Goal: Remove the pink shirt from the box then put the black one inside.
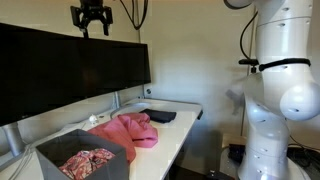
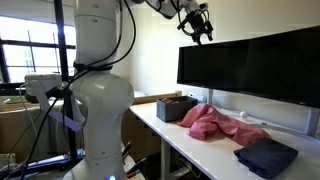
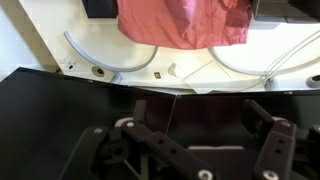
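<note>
Pink shirt point(image 1: 131, 131) lies heaped on the white table point(image 1: 176, 136), just beside the dark grey box point(image 1: 52, 162) and well below my pincer point(image 1: 94, 28), which hangs about level with the monitors' top edge. Farther along the table, outside the box, lies the black shirt point(image 1: 160, 116). My fingers point(image 3: 272, 140) stand wide apart, holding and touching nothing.
</note>
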Robot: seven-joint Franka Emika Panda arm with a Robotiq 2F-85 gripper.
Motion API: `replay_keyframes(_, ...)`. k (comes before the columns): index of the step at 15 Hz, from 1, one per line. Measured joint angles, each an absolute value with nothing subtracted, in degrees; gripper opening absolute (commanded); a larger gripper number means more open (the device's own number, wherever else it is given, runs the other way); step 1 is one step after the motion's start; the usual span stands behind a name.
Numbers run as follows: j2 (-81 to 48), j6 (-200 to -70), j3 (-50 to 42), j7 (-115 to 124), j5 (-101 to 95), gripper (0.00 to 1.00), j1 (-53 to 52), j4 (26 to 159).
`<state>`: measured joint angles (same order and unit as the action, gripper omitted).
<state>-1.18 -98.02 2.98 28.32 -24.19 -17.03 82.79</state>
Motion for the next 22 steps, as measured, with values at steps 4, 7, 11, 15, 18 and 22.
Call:
replay_keyframes(4, -1.5, -98.3, 4.1, 23.3, -17.2, 1.0, -18.3, 86.2)
replay_keyframes(7, -1.5, -98.7, 6.1, 18.3, -10.7, 1.0, -17.2, 90.4)
replay_keyframes(11, -0.3, -99.9, 7.7, 10.3, -2.7, 1.0, -16.4, 98.1)
replay_keyframes(15, -0.1, -103.0, 10.1, 1.0, 3.5, 1.0, -16.5, 105.2)
replay_keyframes(18, -0.3, -103.5, 11.9, -4.8, 6.5, 1.0, -16.7, 108.5)
replay_keyframes(22, -1.1, -105.9, 14.2, -6.2, 5.2, 1.0, -16.8, 111.8)
